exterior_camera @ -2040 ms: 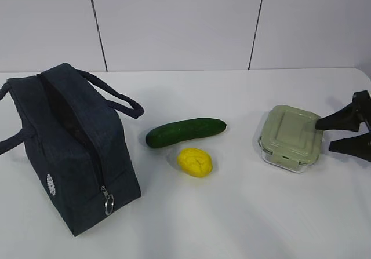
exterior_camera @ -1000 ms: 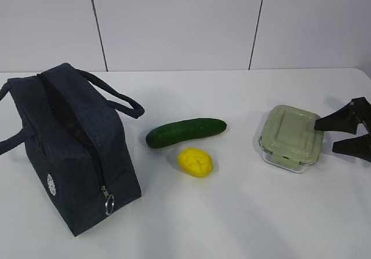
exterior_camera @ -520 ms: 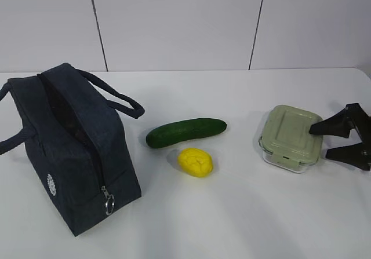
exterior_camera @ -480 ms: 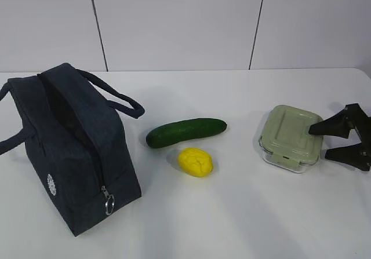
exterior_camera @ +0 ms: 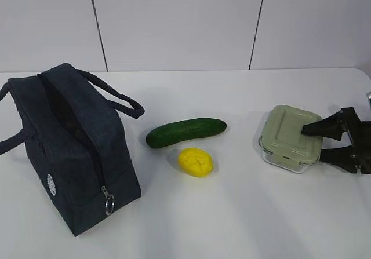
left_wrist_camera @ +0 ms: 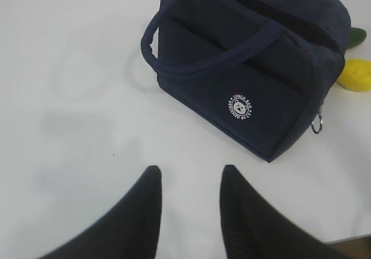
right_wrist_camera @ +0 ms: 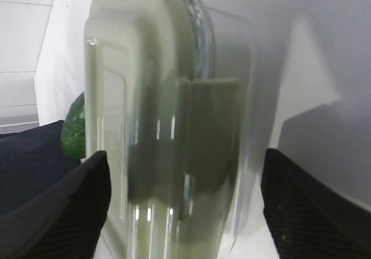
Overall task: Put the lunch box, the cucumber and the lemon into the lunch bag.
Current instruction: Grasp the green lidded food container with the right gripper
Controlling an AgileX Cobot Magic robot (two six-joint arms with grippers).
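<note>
The lunch box (exterior_camera: 288, 136), clear glass with a sage-green lid, sits flat on the table at the right. My right gripper (exterior_camera: 313, 142) is open, one finger above the lid's right edge and one beside the box's near right corner. In the right wrist view the lunch box (right_wrist_camera: 168, 114) fills the space between the fingers (right_wrist_camera: 69, 207), with a gap on the right side. The cucumber (exterior_camera: 185, 131) and lemon (exterior_camera: 195, 161) lie mid-table. The navy lunch bag (exterior_camera: 69, 149) stands at the left, its top unzipped. My left gripper (left_wrist_camera: 190, 175) is open over bare table in front of the lunch bag (left_wrist_camera: 255, 79).
The white table (exterior_camera: 232, 224) ends at a pale panelled wall behind. The bag's loop handles (exterior_camera: 119, 99) hang to either side, and a metal ring pull (exterior_camera: 108, 203) dangles at its near end. The table's front edge (left_wrist_camera: 348, 236) shows in the left wrist view.
My right gripper has moved left and slightly down, from beside the lunch box until its open fingers straddle the box's right edge. Nothing else has moved.
</note>
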